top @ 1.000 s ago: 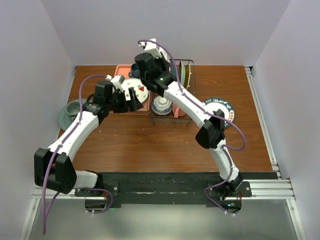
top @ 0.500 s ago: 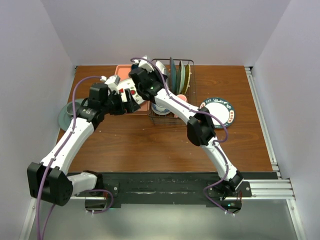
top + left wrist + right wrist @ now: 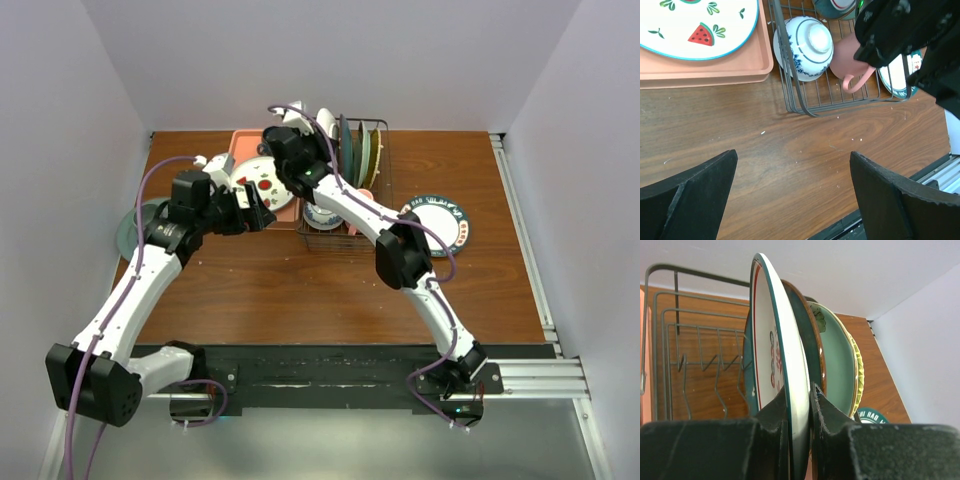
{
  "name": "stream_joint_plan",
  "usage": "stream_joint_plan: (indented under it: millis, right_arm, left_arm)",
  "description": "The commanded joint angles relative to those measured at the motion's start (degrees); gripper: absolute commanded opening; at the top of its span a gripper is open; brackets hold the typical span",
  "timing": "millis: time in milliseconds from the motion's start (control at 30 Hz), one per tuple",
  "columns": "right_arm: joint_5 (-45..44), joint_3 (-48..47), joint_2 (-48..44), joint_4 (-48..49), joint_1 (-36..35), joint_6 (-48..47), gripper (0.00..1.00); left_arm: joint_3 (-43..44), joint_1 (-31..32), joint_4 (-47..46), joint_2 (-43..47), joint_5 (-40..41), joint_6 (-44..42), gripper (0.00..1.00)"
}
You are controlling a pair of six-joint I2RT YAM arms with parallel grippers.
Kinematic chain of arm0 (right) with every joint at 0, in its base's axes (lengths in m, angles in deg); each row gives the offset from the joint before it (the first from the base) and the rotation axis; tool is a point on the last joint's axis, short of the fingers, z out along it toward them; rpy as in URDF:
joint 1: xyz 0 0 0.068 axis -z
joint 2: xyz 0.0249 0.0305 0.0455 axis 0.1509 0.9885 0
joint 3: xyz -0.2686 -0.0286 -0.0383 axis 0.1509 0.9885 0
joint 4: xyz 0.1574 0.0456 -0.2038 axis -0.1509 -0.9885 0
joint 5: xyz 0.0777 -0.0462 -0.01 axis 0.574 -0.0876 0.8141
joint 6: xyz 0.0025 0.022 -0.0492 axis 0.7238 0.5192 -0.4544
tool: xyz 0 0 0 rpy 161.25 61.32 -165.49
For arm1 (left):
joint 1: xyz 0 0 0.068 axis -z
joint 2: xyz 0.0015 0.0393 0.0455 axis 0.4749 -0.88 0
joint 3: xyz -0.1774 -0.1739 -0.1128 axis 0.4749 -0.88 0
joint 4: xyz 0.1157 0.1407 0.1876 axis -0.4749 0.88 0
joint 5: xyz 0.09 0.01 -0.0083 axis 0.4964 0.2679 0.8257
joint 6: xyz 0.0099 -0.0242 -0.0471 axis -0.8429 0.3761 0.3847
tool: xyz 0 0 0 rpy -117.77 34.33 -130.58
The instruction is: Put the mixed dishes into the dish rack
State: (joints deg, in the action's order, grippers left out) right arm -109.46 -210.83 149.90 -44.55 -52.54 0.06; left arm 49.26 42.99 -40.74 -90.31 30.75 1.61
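Brown wooden table (image 3: 300, 290): wire dish rack (image 3: 830, 97), plates (image 3: 837, 360) upright inside; right gripper (image 3: 799, 390) pinching white green-rimmed plate (image 3: 782, 340); left gripper (image 3: 793, 160) spread wide.

I'm picking up white capitals on the rim of the teal-rimmed plate (image 3: 874, 416) lying on the desk (image 3: 882, 382): maybe "HAU", too small to confirm.

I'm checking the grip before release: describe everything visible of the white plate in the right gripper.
The white plate has a teal rim, a thin red ring inside it and red and dark marks on its face; it looks glazed. It stands upright on edge, its rim pinched in the right gripper, by the prongs of the dish rack, next to a dark teal plate with a brown rim. Whether those plates touch cannot be told.
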Motion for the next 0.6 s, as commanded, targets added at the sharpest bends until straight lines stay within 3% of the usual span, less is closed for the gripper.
stream_joint_plan:
  millis: [0, 567]
  right_arm:
    - [-4.9, -0.95, 0.56, 2.12, 3.07, -2.79, 0.0]
    - [-4.62, 0.2, 4.08, 3.61, 4.22, -1.91, 0.0]
  left_arm:
    - [0.03, -0.31, -0.19, 1.82, -1.15, -0.33, 1.0]
    - [-0.14, -0.31, -0.9, 1.64, -2.82, -0.33, 1.0]
